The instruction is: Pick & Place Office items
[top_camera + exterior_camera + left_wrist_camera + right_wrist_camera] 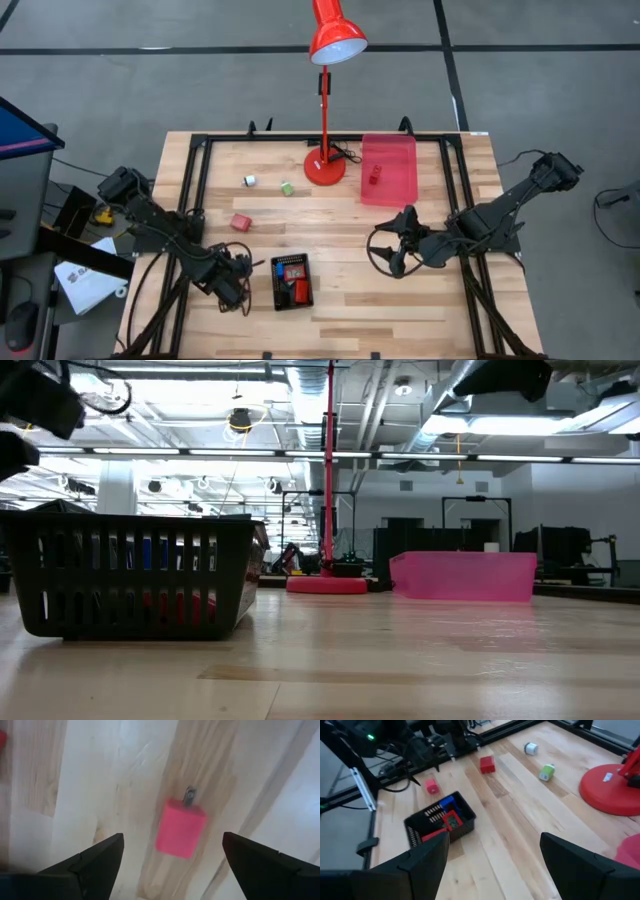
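Directly below the open left tool [170, 865] lies a pink block [180, 828].

A pink block [180, 828] with a small metal clip lies flat on the wood; a red block [240, 222], a green piece [287, 188] and a white piece [249, 181] lie apart; blue and red pieces [295, 288] sit in the black basket [274, 283].

Red lamp [325, 160]; pink tray [389, 170]; black basket [292, 282]

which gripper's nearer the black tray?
Left. The left gripper hovers open just beside the black tray, over a pink block. The right gripper is farther off, on the tray's other side.
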